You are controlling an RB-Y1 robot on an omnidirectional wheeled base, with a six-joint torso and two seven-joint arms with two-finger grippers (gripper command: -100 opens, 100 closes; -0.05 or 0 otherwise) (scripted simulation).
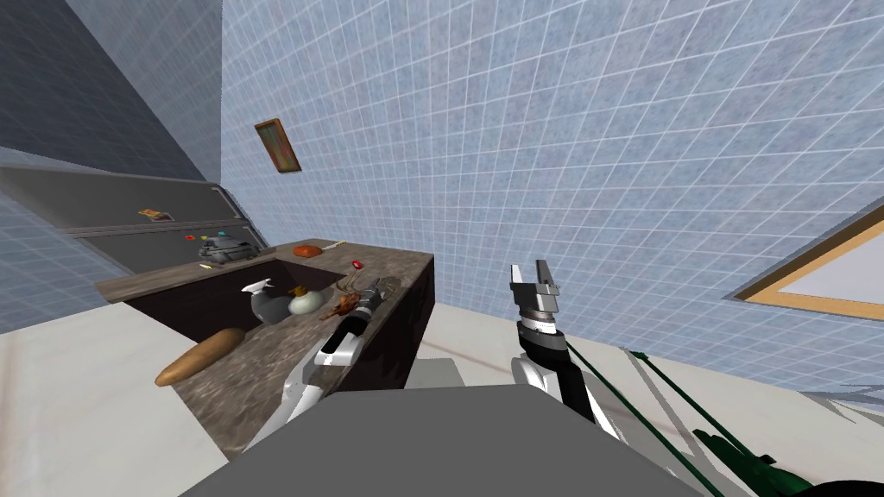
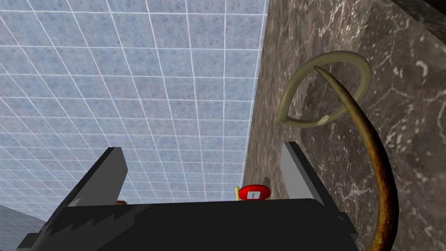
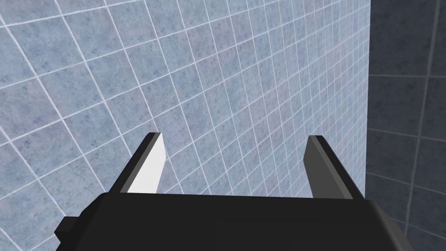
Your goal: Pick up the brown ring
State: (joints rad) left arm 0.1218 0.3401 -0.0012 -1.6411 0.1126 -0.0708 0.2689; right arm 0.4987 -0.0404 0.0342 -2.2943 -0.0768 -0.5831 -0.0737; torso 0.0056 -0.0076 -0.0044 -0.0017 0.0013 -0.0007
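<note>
the left gripper is over the dark brown marbled counter. its two fingers are wide apart and nothing is between them. a pointed horn-like thing shows as a long brown curve just beside one finger, on the outer side. its far end crosses the thin olive-brown ring lying flat on the counter. a small red round thing sits farther along. the right gripper is up in the air, away from the counter, with its fingers apart too.

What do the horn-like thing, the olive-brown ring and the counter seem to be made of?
Horn-like thing: mottled brown with darker patches, slight sheen; perhaps wood or rusted metal, unclear.
Olive-brown ring: smooth, matt, one colour; material open.
Counter: dark brown polished stone, probably marble, going by pale veins.
</note>
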